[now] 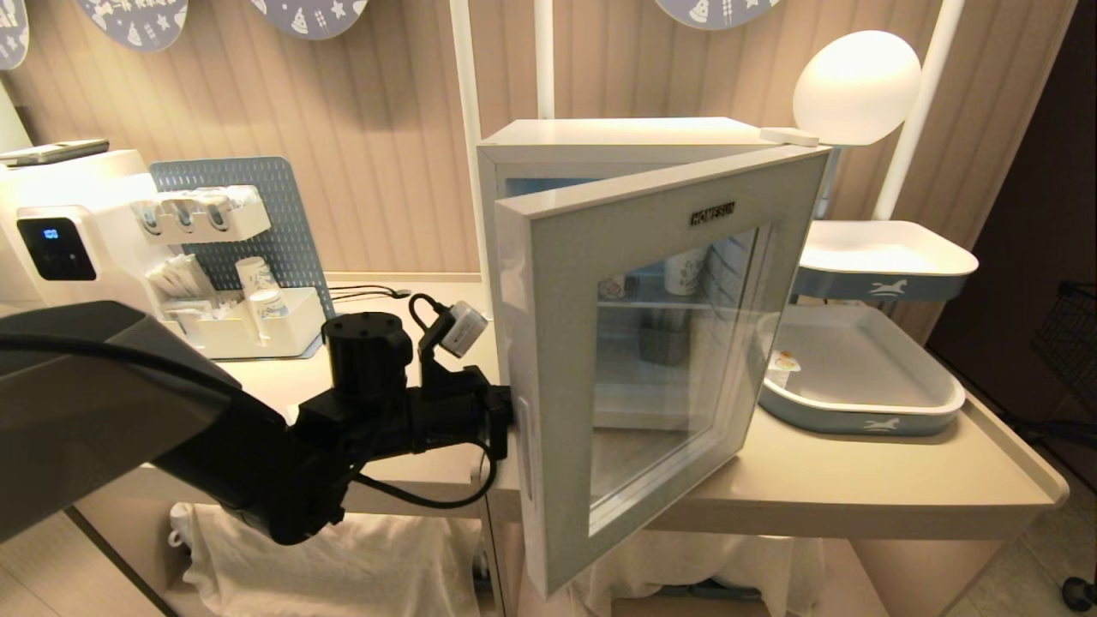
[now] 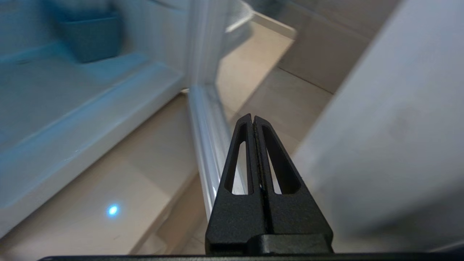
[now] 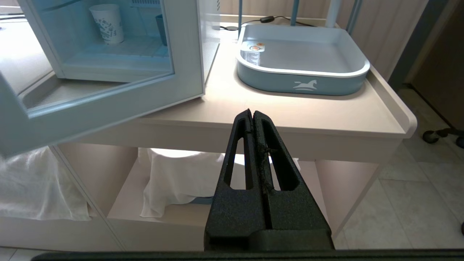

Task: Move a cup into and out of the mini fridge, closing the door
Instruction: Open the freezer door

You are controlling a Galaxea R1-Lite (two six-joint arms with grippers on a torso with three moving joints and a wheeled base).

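The mini fridge [image 1: 617,133] stands on the counter with its door [image 1: 557,343] swung partly open, grey frame and glass window facing me. My left gripper [image 1: 504,420] is shut and empty, its tips tucked behind the door's free edge. In the left wrist view the shut left gripper [image 2: 252,117] points between the door's inner face [image 2: 380,145] and the lit fridge interior [image 2: 54,108]. Through the glass a small white cup [image 1: 613,287] shows dimly on the upper shelf. The right gripper [image 3: 252,111] is shut and empty in front of the counter, outside the head view.
A grey-blue tray [image 1: 857,416] right of the fridge holds a tiny cup with an orange-marked lid [image 1: 782,364]. A taller paper cup [image 3: 107,23] stands inside the fridge. A second tray [image 1: 883,257], a lamp [image 1: 857,86], a white machine [image 1: 60,231] and a cup organiser [image 1: 257,326] line the counter.
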